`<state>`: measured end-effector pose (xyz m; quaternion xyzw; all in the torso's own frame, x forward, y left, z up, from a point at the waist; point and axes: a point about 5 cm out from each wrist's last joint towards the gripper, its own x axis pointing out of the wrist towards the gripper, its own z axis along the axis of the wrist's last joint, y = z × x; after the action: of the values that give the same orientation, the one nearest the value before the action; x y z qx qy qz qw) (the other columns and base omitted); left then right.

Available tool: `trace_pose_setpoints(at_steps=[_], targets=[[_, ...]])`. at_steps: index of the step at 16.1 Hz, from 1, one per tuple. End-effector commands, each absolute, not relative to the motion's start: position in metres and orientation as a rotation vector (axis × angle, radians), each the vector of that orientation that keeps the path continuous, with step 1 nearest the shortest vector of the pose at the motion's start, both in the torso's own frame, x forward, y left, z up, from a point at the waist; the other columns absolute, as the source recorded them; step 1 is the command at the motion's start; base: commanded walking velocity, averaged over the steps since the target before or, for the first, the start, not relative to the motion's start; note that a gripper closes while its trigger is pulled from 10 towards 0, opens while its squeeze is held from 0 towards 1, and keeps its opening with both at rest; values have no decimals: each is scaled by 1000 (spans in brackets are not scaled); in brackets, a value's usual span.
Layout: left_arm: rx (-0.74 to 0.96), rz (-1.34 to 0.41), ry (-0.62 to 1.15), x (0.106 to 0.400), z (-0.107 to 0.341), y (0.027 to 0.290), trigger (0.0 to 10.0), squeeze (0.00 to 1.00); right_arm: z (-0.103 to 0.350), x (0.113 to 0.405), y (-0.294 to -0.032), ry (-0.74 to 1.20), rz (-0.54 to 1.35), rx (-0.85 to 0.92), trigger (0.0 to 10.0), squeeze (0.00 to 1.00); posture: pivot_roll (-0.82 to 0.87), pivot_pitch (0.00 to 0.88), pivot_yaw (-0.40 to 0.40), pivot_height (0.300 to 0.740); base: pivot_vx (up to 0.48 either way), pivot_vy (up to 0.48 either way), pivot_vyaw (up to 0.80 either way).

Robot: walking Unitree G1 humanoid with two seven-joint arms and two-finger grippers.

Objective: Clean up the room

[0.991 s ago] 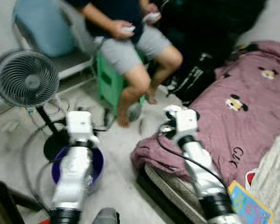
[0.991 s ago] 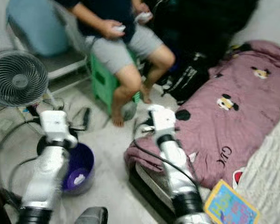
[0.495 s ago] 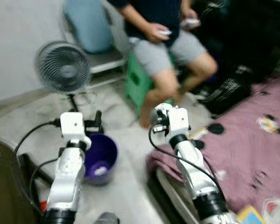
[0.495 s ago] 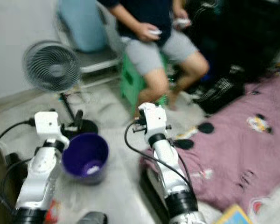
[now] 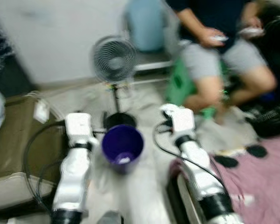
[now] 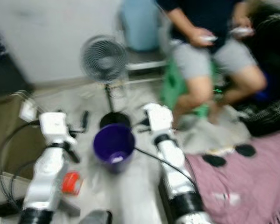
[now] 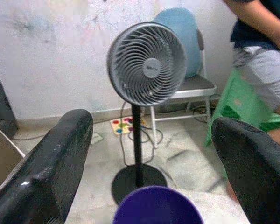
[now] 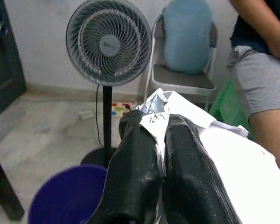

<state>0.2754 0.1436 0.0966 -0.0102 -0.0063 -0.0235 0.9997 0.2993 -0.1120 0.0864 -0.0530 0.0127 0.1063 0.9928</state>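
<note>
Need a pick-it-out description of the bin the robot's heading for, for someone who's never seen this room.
Start at the grey pedestal fan standing by the white wall. On the floor just in front of the fan's round black base sits the purple bucket, between the two silver arms. It is open-topped with something pale lying at the bottom, and it is the one deep purple object nearby.

A purple bucket (image 5: 122, 147) is seen mid-frame on the floor between the two arms, its mouth unobstructed from above. Just behind it the path is blocked by a standing fan (image 5: 114, 60) and its round base. The upper right is taken by a seated person (image 5: 224, 56) on a green stool (image 5: 179, 86). The lower right is closed off by a pink blanket (image 5: 261, 182). Bare floor (image 5: 144, 186) is left at lower centre.
</note>
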Motion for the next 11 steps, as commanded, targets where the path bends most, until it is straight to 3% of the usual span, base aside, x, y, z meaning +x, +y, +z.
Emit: trace_pose_setpoints(at_steps=[1, 4, 9, 11], targets=[[-3, -43, -24, 277, 100, 150, 10000, 0, 90, 301, -105, 15, 227, -90, 10000, 0, 84, 0, -17, 740, 0, 0, 800], [-1, -45, -23, 278, 101, 149, 10000, 0, 90, 302, -105, 15, 225, -87, 10000, 0, 81, 0, -15, 740, 0, 0, 731], [-5, -48, -24, 279, 101, 148, 10000, 0, 91, 303, -106, 13, 224, -86, 10000, 0, 80, 0, -17, 740, 0, 0, 0], [-4, -50, -25, 280, 101, 148, 10000, 0, 91, 304, -105, 8, 232, -103, 10000, 0, 79, 0, -17, 740, 0, 0, 800]])
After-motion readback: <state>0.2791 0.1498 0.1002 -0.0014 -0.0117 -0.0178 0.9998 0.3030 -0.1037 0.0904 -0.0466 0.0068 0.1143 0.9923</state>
